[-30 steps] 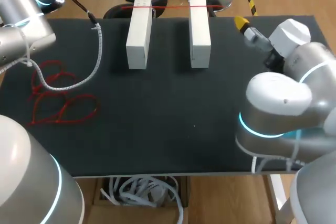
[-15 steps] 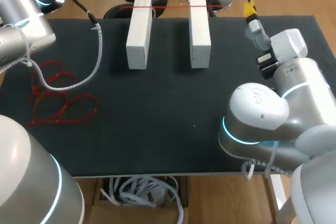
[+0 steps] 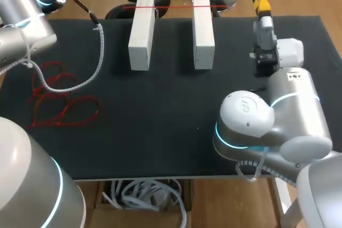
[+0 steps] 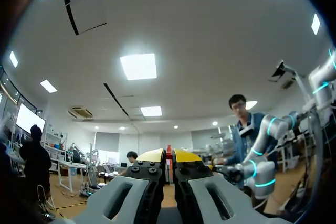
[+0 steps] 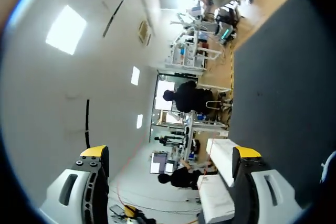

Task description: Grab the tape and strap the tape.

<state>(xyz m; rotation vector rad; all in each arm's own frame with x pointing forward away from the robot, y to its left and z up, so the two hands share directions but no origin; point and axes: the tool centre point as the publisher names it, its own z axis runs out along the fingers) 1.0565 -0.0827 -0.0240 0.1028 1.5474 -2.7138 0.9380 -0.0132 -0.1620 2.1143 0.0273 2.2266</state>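
Two supports are stood side by side toward the far edge of the black table (image 3: 160, 132): a left white block (image 3: 141, 36) and a right white block (image 3: 203, 33). A thin red tape (image 3: 173, 7) is laid straight across their far ends. It is judged to be bridged there so that the span between the blocks hangs free for fingers to close round it. A loose pile of red loops (image 3: 56, 97) is left on the table's left side, partly crossed by the left arm's spiral-wrapped cable (image 3: 99, 52).

The right gripper (image 5: 170, 153) is held with its fingers spread wide and nothing between them. In the head view it (image 3: 262, 9) is seen at the far edge, to the right of the right block and pointing out over the table's edge. The tape's near end is close but apart from it, off to its side, not ahead of it. A turn toward the blocks is therefore judged to be needed before any grasp.

The left gripper (image 4: 167, 156) is pointed up into the room, its yellow tips pressed almost together. A sliver of red is seen between them, and what it is cannot be told. No tape on the table shows in that view.
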